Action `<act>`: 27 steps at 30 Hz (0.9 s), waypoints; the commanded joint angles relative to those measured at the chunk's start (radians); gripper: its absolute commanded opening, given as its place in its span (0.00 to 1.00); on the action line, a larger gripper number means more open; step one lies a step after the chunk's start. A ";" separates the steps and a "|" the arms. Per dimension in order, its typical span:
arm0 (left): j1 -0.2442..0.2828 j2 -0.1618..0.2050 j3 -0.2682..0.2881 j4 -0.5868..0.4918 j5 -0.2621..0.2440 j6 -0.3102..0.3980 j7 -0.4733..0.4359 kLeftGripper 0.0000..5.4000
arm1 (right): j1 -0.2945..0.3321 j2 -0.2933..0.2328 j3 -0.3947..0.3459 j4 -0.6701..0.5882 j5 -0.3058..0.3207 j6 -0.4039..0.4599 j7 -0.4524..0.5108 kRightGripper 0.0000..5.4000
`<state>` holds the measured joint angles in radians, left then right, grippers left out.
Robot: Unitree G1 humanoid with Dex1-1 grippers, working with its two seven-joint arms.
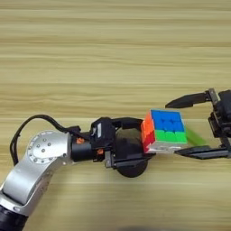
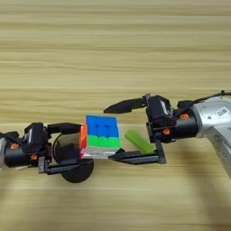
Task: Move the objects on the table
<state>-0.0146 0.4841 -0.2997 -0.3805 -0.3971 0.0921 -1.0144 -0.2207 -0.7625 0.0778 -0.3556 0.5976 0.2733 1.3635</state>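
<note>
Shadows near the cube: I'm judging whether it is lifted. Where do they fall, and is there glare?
Left eye view: the dark round patch beside the puzzle cube is part of the left gripper, not a shadow. Right eye view: mild sheen on the right arm's silver shell.

One puzzle cube (image 2: pixel 101 135), one green block (image 2: pixel 139 141), two claws.

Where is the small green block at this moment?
The green block lies flat on the table, just right of the puzzle cube, between the open fingers of the right end effector, near the middle of the right eye view.
</note>
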 commanded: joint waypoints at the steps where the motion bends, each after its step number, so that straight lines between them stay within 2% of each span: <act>1: -0.010 -0.005 0.000 -0.007 0.001 -0.010 0.002 0.60 | -0.004 -0.006 -0.025 -0.021 0.028 0.005 0.001 1.00; 7: -0.015 -0.019 0.014 0.002 -0.006 -0.015 0.018 0.60 | -0.009 0.004 -0.078 -0.045 0.133 0.051 -0.018 1.00; 10: -0.020 -0.031 0.023 0.009 -0.005 -0.016 0.031 0.60 | -0.001 0.003 -0.102 -0.050 0.164 0.061 -0.024 1.00; 18: -0.030 -0.063 0.065 0.029 -0.010 -0.023 0.082 0.60 | 0.028 0.009 -0.155 -0.053 0.211 0.062 -0.045 1.00; 23: -0.030 -0.078 0.096 0.044 -0.009 -0.028 0.109 0.60 | 0.046 0.011 -0.183 -0.050 0.222 0.057 -0.053 1.00; 27: -0.038 -0.081 0.135 0.098 0.006 -0.051 0.128 0.60 | 0.062 0.022 -0.201 -0.044 0.222 0.048 -0.060 1.00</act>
<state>-0.0339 0.4040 -0.1963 -0.3169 -0.3985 0.0634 -0.9001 -0.1685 -0.7431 -0.0994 -0.3957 0.8094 0.3251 1.3122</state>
